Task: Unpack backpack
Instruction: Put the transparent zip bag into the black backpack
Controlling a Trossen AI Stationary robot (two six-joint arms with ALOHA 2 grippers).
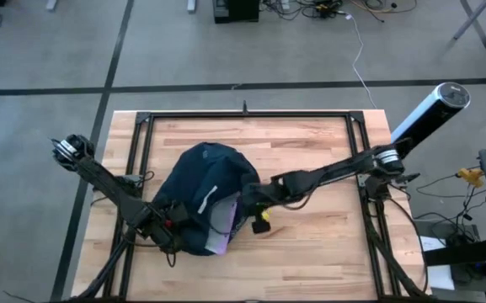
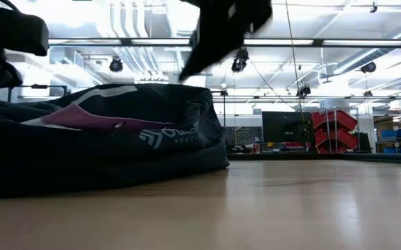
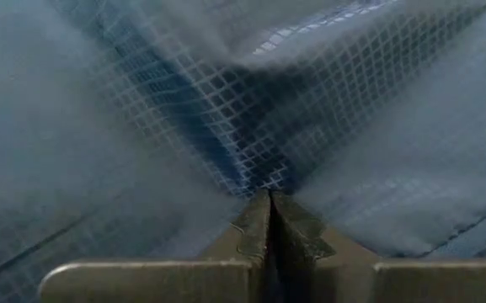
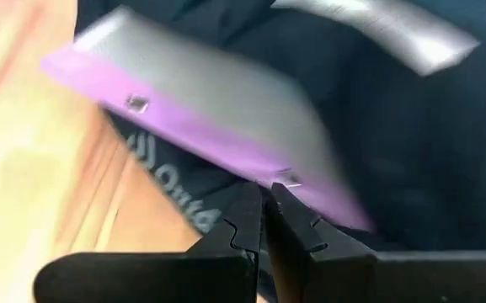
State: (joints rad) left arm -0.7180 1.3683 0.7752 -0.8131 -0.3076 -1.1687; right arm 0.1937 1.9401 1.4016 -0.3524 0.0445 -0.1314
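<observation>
Wooden table (image 1: 310, 252); both arms at backpack (image 1: 205, 181).

Closed left pincer (image 3: 269, 220) pinching backpack (image 3: 251, 109) fabric

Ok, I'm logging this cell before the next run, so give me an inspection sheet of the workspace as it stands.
Surface: wooden table, bare around the bag.
Job's things: backpack lies left of centre; purple-edged pouch pokes out of its opening.
Clutter: nothing seen.
Grippers: left gripper shut on backpack fabric; right gripper shut at the pouch's purple edge, grip on it unclear.
Cables: white cable and a tangle on the floor beyond the table.
Surroundings: red bins, ceiling lights; no people.
</observation>
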